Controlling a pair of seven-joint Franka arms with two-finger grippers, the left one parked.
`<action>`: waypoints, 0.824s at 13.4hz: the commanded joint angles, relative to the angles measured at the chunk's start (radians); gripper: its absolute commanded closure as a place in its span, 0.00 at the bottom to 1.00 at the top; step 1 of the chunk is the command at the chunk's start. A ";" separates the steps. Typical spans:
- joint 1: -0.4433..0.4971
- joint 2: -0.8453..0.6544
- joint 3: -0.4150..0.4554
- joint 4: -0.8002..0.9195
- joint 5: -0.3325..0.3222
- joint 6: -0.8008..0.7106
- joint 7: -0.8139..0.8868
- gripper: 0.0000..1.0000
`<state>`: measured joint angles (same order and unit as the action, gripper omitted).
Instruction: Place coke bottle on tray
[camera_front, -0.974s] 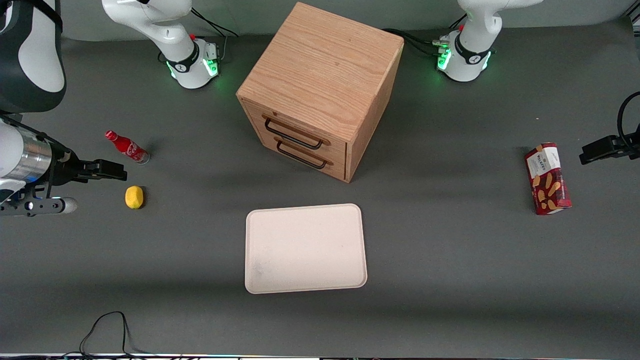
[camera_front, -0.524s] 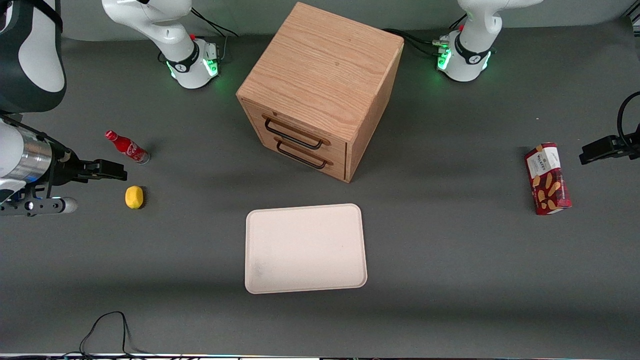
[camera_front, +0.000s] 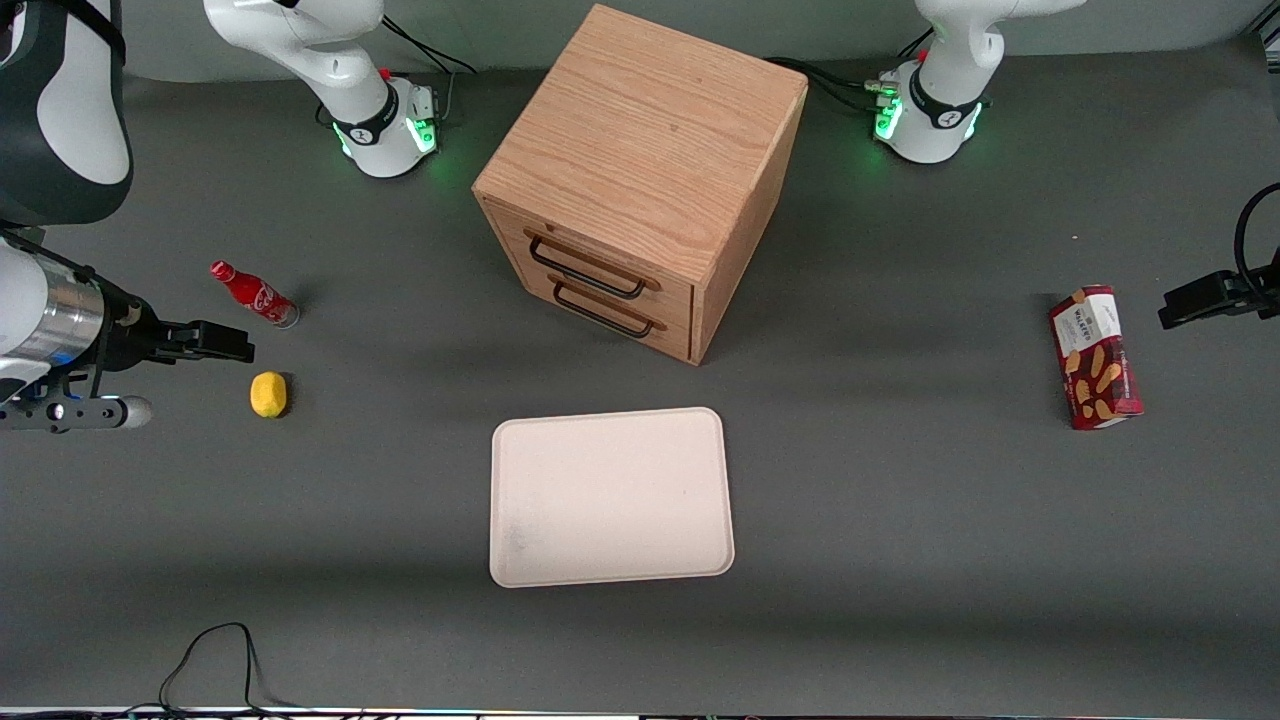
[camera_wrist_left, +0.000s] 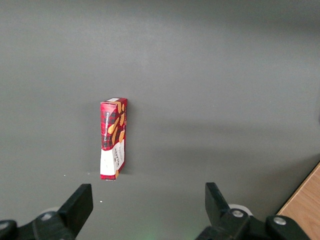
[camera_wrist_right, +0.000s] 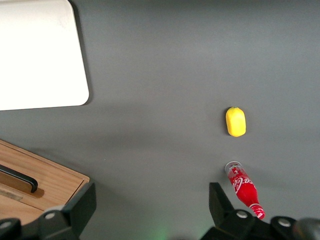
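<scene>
The coke bottle (camera_front: 254, 294), small and red with a red cap and white script, stands on the grey table toward the working arm's end. It also shows in the right wrist view (camera_wrist_right: 245, 191). My right gripper (camera_front: 228, 344) hangs above the table, slightly nearer the front camera than the bottle and apart from it. Its fingers (camera_wrist_right: 217, 202) stand wide apart with nothing between them. The cream-white tray (camera_front: 610, 495) lies flat in the middle of the table, nearer the front camera than the drawer cabinet, and holds nothing. A corner of it shows in the right wrist view (camera_wrist_right: 40, 55).
A small yellow lemon-like object (camera_front: 268, 393) lies beside the bottle, nearer the front camera. A wooden two-drawer cabinet (camera_front: 640, 170) stands mid-table. A red snack box (camera_front: 1095, 355) lies toward the parked arm's end. A black cable (camera_front: 215, 660) loops at the front edge.
</scene>
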<state>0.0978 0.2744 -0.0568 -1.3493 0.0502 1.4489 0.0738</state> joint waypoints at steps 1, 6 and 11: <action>0.003 -0.023 0.002 -0.019 -0.009 -0.025 0.023 0.00; -0.001 -0.136 -0.008 -0.144 -0.055 -0.025 0.001 0.00; 0.002 -0.361 -0.095 -0.385 -0.113 -0.013 -0.193 0.00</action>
<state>0.0958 0.0442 -0.1053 -1.5862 -0.0413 1.4097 -0.0247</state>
